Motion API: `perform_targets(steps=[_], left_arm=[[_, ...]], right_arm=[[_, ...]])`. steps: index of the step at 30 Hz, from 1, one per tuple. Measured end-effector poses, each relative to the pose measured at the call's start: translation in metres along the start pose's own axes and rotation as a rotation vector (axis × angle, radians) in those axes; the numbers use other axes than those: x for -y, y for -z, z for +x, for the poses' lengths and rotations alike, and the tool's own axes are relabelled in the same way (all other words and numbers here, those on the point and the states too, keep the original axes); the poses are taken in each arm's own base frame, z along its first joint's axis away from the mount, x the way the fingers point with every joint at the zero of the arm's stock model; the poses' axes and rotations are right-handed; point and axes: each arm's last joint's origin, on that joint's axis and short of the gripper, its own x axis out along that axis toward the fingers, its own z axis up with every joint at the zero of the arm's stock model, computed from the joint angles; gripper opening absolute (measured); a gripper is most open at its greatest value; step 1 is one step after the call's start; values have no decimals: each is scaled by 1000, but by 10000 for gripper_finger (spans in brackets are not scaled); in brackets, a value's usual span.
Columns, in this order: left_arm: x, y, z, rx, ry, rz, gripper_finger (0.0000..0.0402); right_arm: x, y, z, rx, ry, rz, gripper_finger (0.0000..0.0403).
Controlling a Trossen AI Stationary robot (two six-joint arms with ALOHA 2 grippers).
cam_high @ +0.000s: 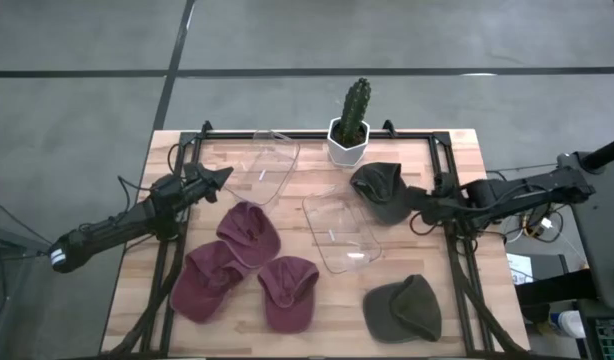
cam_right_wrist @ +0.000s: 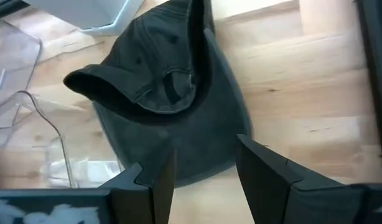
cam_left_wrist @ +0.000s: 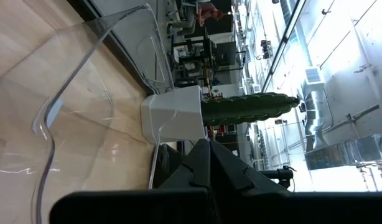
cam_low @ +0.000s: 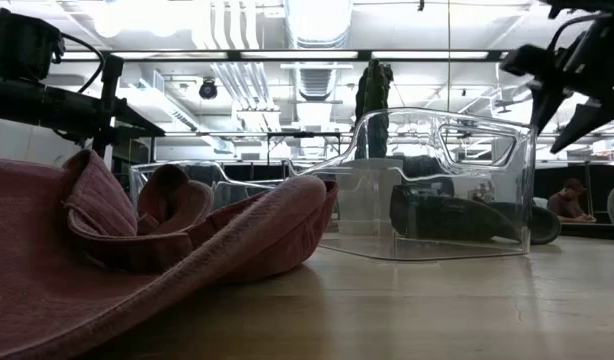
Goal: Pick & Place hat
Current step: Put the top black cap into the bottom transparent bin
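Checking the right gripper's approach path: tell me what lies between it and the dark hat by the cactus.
Nothing: the right wrist view shows the open right gripper directly over the dark hat.

Grey concrete floor (cam_high: 77, 60) around table; bright ceiling lights (cam_low: 317, 15), ducts overhead.

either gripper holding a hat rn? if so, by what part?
No. The right gripper is open at the edge of the dark green hat, not closed on it. The left gripper is shut and empty by the clear bin.
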Motion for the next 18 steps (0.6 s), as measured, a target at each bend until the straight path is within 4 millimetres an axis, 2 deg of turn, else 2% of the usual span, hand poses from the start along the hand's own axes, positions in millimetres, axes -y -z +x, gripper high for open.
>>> perform_targets(steps=[6,12,18], left_arm=[[1,0,0,1,9,-2,3],[1,0,0,1,8,-2,3],[1,0,0,2,9,-2,3]], right_arm=[[-5,3,9,21,60,-5,149],[-5,18,34,14,66,44,152],[-2,23,51,126,128,93,139]])
